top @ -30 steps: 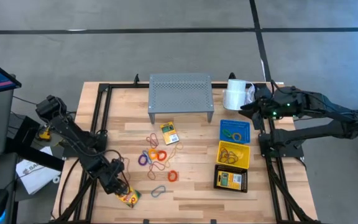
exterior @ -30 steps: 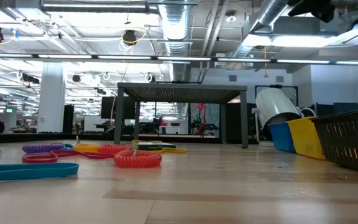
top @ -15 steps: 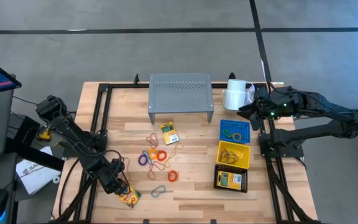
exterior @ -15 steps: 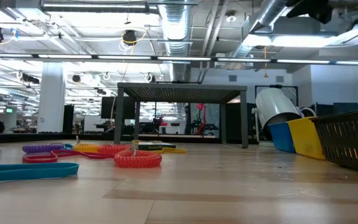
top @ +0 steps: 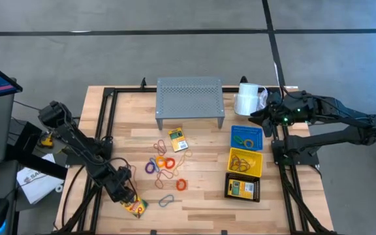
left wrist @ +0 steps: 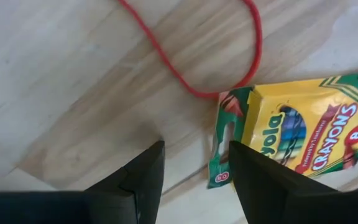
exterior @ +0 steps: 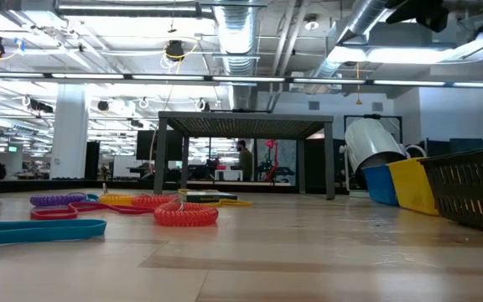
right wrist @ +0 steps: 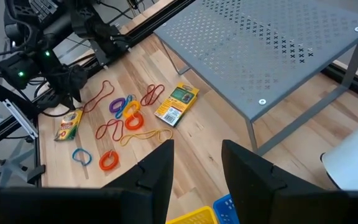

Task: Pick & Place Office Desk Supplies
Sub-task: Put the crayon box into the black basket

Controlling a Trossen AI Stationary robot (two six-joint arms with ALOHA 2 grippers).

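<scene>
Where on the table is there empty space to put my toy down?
Bare wood lies between the loops and the yellow basket, and left of the grey shelf. It is crowded around the loops, near the left gripper by the crayon box.

The wooden table (top: pixel 201 140) carries a grey perforated shelf (top: pixel 190 98). In front of the shelf lie a crayon box (top: pixel 177 139) and scattered coloured loops (top: pixel 164 163); right of it, a white container (top: pixel 247 99) and three baskets (top: pixel 245 162).
</scene>
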